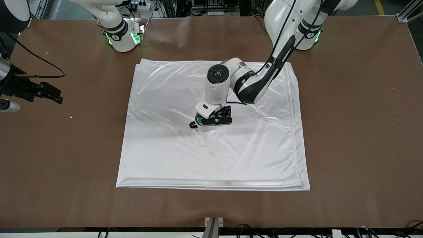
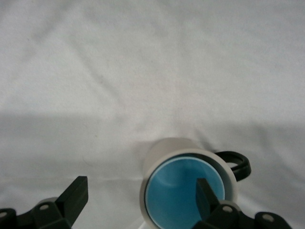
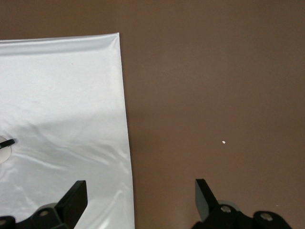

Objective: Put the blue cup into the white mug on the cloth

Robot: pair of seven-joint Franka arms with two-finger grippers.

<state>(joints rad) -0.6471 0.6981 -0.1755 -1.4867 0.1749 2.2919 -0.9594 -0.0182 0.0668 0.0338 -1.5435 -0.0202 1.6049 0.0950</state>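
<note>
The blue cup (image 2: 183,191) sits inside the white mug (image 2: 171,152), which stands upright near the middle of the cloth (image 1: 172,99). The left gripper (image 2: 140,195) is directly over the mug, its fingers (image 2: 76,193) spread apart, one over the cup's mouth and the other outside the mug, holding nothing. The cup's inside is smooth bright blue; the mug is a cream cylinder with a small black loop handle (image 2: 236,162). The cloth is shiny white fabric, lightly creased, on a matte brown table (image 1: 357,132). The right gripper (image 3: 140,195) waits with fingers apart over the table just beside the cloth's edge, toward the right arm's end.
</note>
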